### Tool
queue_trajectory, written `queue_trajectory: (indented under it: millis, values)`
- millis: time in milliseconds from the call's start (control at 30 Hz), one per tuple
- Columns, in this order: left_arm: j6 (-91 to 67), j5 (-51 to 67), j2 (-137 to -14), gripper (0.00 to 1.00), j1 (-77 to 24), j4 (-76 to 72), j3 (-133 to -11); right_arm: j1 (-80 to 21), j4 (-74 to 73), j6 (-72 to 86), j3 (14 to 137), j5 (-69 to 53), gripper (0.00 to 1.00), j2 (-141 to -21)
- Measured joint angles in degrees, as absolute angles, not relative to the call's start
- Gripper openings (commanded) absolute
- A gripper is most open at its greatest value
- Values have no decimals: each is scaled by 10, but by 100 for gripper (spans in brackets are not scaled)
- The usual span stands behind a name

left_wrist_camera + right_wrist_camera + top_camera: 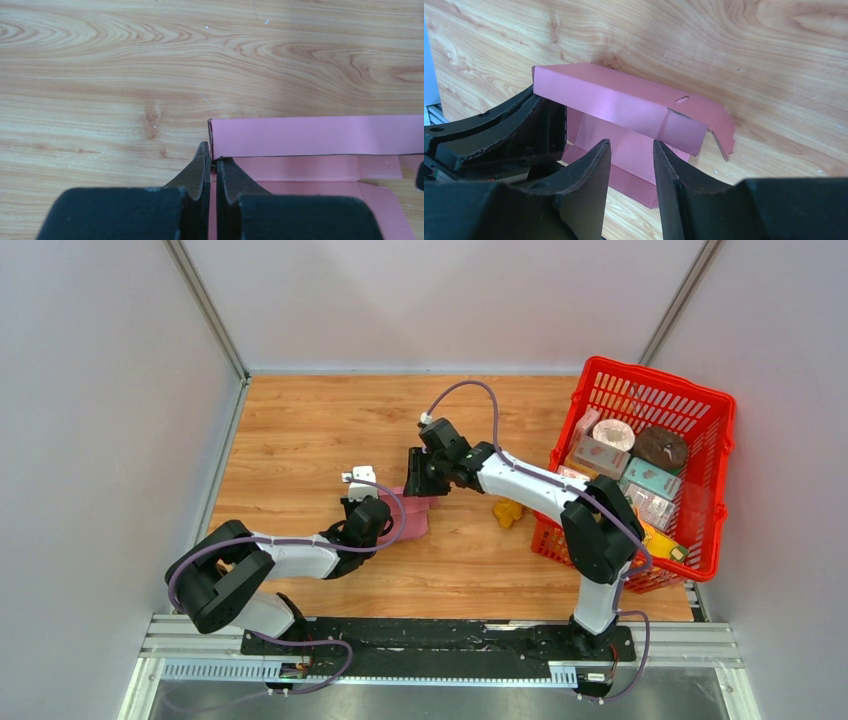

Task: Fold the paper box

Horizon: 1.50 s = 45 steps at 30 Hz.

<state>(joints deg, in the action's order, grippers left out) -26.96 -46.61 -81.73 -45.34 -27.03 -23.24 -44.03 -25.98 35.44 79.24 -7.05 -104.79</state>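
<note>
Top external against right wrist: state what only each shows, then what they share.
Only top external: the red basket of cartons, and a yellow object on the table. Only right wrist: a small slot in the raised panel. Shared: the pink paper box, the wooden table, the right gripper.

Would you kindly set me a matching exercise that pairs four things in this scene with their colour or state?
Things:
1. paper box
2. basket
3. left gripper
4. right gripper

Colour or state:
A. jaws apart
B. red mesh
C. pink, partly folded
D. jaws shut on the box's edge

Pairs: 1-C; 2-B; 3-D; 4-A
</note>
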Motion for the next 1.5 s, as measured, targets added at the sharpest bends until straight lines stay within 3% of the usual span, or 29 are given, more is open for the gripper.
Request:
queue_trajectory:
  millis: [233, 567, 767, 967, 1500]
  values:
    - [-270, -466, -813, 0, -453, -268, -230, -435, -251, 357, 789, -71, 48, -1061]
    - [-272, -466, -806, 0, -453, -267, -224, -438, -312, 288, 821, -18, 47, -1021]
    - [-272, -467, -807, 0, -453, -268, -224, -438, -315, 281, 872, -2, 42, -1033]
    - [-272, -467, -807, 0, -453, -268, -224, -443, -298, 309, 823, 0, 38, -1049]
    - [-272, -468, -808, 0, -453, -269, -224, -424, -216, 389, 760, -86, 55, -1056]
